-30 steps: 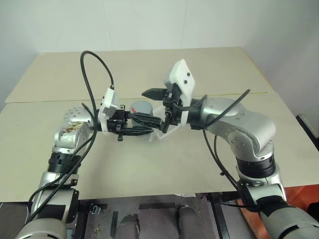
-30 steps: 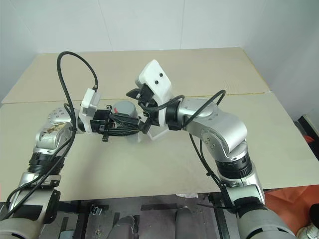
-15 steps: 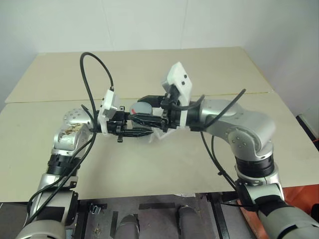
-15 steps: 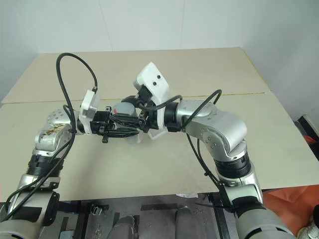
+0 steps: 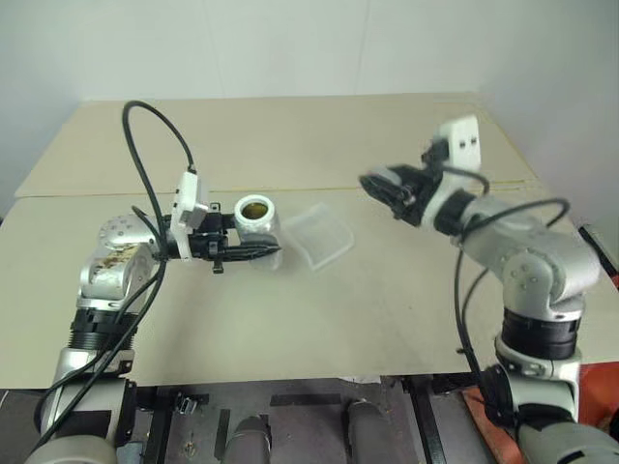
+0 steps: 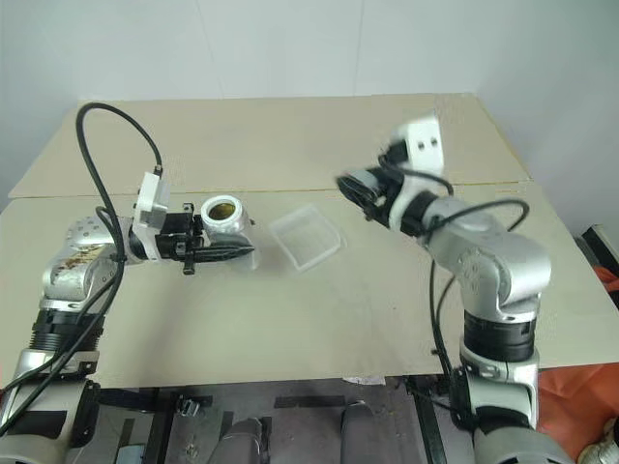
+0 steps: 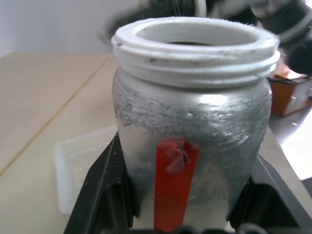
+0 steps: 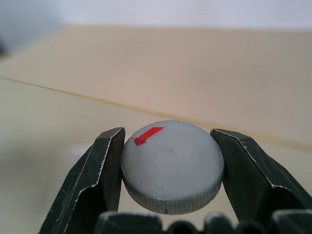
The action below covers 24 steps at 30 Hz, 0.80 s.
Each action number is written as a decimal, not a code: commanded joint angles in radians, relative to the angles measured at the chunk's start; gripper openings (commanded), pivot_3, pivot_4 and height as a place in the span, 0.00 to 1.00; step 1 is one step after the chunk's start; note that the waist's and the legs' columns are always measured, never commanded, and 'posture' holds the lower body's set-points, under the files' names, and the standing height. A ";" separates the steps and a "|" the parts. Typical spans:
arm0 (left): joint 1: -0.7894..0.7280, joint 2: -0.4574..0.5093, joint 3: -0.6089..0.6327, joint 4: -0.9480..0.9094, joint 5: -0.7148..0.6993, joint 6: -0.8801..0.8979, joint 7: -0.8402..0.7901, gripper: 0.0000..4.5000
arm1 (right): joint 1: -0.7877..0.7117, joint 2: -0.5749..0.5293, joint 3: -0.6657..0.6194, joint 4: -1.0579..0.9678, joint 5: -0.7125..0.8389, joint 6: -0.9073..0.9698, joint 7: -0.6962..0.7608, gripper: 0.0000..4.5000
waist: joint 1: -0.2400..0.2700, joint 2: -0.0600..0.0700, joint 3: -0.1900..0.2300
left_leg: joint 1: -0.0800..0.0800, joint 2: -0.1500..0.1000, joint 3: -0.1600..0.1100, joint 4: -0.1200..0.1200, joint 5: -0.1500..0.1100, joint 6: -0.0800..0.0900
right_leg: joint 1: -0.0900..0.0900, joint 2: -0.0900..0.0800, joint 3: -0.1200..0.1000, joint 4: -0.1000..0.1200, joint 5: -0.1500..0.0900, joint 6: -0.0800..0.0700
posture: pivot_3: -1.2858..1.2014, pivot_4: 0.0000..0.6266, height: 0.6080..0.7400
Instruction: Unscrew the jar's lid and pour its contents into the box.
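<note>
Swung away rightward, right claw (image 8: 168, 168) clamps the lid (image 8: 171, 165); left claw (image 7: 183, 195) grips the open jar (image 7: 192, 122).

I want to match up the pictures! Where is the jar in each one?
Left eye: jar, left of middle, in the left pincer.
Right eye: left of middle.
Left wrist: close up, centre.
Right wrist: not there; the lid sits in the right pincer.
Shared landmark: the clear box beside the jar.

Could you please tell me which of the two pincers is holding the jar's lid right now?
The right pincer grips the grey lid between its fingers, away from the jar; the left pincer holds the open jar.
</note>
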 commanded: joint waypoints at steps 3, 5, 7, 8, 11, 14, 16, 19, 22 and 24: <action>-0.048 -0.006 0.030 -0.010 0.014 0.013 0.116 0.43 | 0.088 0.062 0.046 0.116 -0.185 -0.151 -0.123 0.61 | -0.005 0.000 0.000 | 0.000 0.000 0.000 0.000 0.000 0.000 | 0.000 0.000 0.000 0.000 0.000 0.000 | 0.52 0.24 1.00; -0.050 -0.010 0.027 -0.009 0.017 0.016 0.145 0.43 | 0.098 0.088 0.050 0.174 -0.222 -0.178 -0.147 0.61 | -0.006 0.000 0.000 | 0.001 0.000 0.000 0.000 0.000 0.000 | 0.000 0.000 0.001 0.000 0.000 0.000 | 0.52 0.24 1.00; -0.055 -0.017 0.025 -0.005 0.026 0.012 0.167 0.43 | 0.101 0.099 0.053 0.210 -0.241 -0.191 -0.144 0.61 | -0.005 0.000 0.000 | 0.000 0.000 0.000 0.000 0.000 0.000 | 0.000 0.000 0.001 0.000 0.000 0.000 | 0.52 0.24 1.00; -0.058 -0.022 0.023 -0.003 0.035 0.009 0.183 0.43 | 0.104 0.101 0.057 0.218 -0.249 -0.188 -0.140 0.61 | -0.005 0.000 0.000 | 0.000 0.000 0.000 0.000 0.000 0.000 | 0.000 0.000 0.001 0.000 0.000 0.000 | 0.52 0.24 1.00; -0.067 -0.044 0.026 0.000 0.052 -0.005 0.242 0.43 | 0.129 0.076 0.067 0.174 -0.246 -0.163 -0.086 0.83 | -0.004 0.000 0.000 | 0.000 0.000 0.000 0.000 0.000 0.000 | 0.000 0.000 0.000 0.000 0.000 0.000 | 0.52 0.24 1.00; -0.088 -0.068 0.009 0.017 0.118 -0.056 0.320 0.43 | 0.139 0.012 0.047 0.056 -0.190 -0.099 0.007 1.00 | 0.002 0.000 0.000 | 0.000 0.000 0.000 0.000 0.000 0.000 | 0.000 0.000 0.000 -0.001 0.000 0.000 | 0.52 0.24 1.00; -0.115 -0.093 -0.023 0.058 0.218 -0.136 0.409 0.43 | 0.126 -0.045 0.025 -0.028 -0.127 -0.047 0.091 1.00 | 0.007 0.000 0.000 | 0.000 0.000 0.000 0.000 0.000 0.000 | 0.001 0.000 0.000 -0.001 0.000 0.000 | 0.52 0.24 1.00; -0.179 -0.133 -0.089 0.183 0.417 -0.331 0.593 0.43 | 0.083 -0.135 -0.002 -0.114 -0.024 0.042 0.203 1.00 | 0.019 0.000 0.000 | 0.001 0.000 0.000 0.000 0.000 0.000 | 0.001 0.000 0.000 -0.002 0.000 0.000 | 0.52 0.24 1.00; -0.258 -0.132 -0.194 0.366 0.671 -0.621 0.814 0.43 | 0.020 -0.187 -0.039 -0.153 0.083 0.127 0.283 1.00 | 0.024 0.000 0.000 | 0.001 0.000 0.000 0.000 0.000 0.000 | 0.002 0.000 0.000 -0.002 0.000 0.000 | 0.52 0.24 1.00; -0.334 -0.093 -0.318 0.492 0.912 -0.795 1.024 0.43 | -0.034 -0.208 -0.064 -0.157 0.163 0.199 0.325 1.00 | 0.025 0.000 0.001 | 0.001 -0.001 0.000 0.000 0.000 0.000 | 0.002 0.000 0.000 -0.003 0.000 0.000 | 0.52 0.24 1.00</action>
